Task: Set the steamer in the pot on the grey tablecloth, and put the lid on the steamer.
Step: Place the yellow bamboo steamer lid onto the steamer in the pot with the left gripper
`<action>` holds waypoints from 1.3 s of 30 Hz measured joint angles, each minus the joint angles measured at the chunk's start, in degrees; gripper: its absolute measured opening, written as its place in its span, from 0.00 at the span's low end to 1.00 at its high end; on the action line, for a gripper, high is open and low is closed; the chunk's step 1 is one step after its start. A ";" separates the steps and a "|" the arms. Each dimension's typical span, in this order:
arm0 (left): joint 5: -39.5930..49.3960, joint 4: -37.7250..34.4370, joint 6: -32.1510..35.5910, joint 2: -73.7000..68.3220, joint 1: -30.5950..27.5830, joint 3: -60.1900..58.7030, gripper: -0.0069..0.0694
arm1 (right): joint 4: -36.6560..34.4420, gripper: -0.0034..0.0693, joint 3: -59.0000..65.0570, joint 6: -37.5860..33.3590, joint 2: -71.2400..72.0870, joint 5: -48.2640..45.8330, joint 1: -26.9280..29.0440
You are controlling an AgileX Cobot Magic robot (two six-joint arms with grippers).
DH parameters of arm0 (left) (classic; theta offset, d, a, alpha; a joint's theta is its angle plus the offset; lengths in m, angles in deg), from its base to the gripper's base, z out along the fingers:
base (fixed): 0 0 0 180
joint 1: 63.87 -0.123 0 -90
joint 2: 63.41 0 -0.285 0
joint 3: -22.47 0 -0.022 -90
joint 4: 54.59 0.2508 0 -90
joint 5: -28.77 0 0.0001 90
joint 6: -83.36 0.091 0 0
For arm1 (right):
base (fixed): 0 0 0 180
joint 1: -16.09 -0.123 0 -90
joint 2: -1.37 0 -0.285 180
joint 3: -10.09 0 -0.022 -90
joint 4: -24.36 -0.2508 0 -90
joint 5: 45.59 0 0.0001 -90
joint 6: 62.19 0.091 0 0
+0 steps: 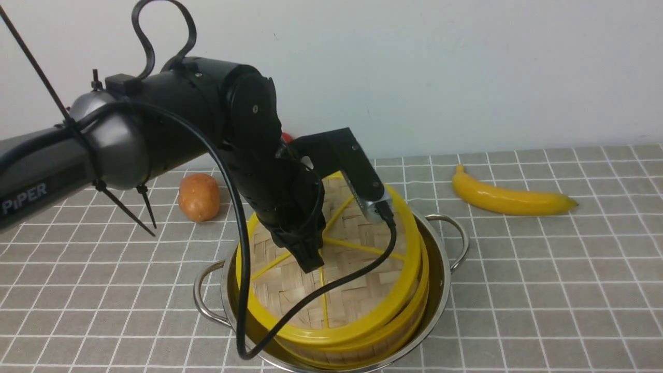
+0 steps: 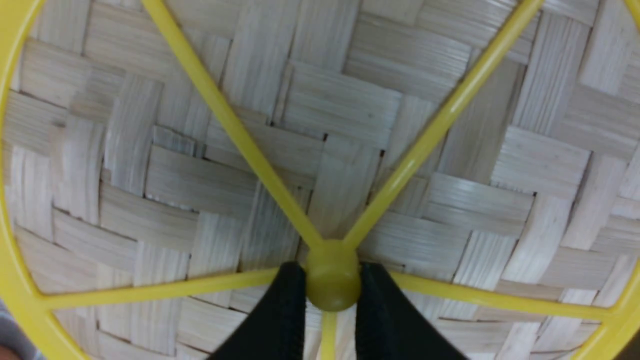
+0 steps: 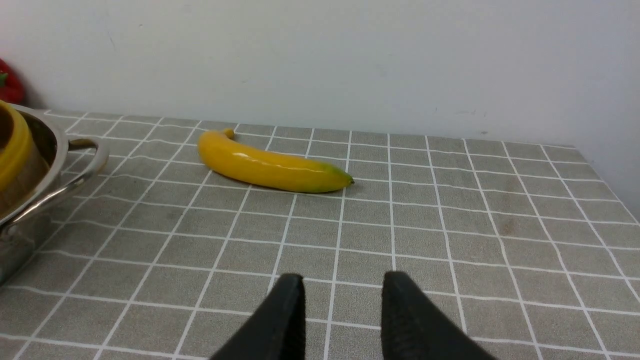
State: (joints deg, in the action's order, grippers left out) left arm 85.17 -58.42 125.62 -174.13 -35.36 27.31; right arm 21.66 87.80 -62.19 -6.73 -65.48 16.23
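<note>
Left jaws pinched on the centre hub (image 2: 332, 275) of the lid (image 1: 373, 295), one pad each side of it. Left arm reaches in over the pot (image 1: 440, 269) from the robot's left, wrist pointing down.

Lid lies over the steamer (image 1: 409, 321), covering its contents. Steamer's yellow rim peeks out below the lid's rim on the near and right sides, so the lid looks shifted a bit to the robot's left. Can't tell if it's seated flat.

Steamer is inside the pot. Pot stands on the grey tablecloth (image 1: 544, 290), both wire handles visible.

Right jaws spread, nothing between them, well above the cloth right of the pot, pointing nearly level. Right arm isn't in the front view, only its wrist camera shows them.

Other stuff on the tabletop:
- banana (image 1: 510, 197) right of the pot, well apart
- potato (image 1: 199, 197) behind-left of the pot
- red object (image 3: 7, 82) at the wall behind the pot, mostly hidden
</note>
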 joint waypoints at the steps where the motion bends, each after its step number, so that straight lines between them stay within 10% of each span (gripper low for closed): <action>1: -0.02 0.00 0.16 0.00 0.00 0.00 0.25 | 0.00 0.38 0.00 0.00 0.00 0.00 0.00; 39: -3.27 -3.15 15.19 -2.90 0.00 0.21 0.25 | 0.00 0.38 0.00 0.00 0.00 0.00 0.00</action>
State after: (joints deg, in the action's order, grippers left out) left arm 81.90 -61.57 140.81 -177.04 -35.36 27.53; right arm 21.66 87.80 -62.19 -6.73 -65.48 16.23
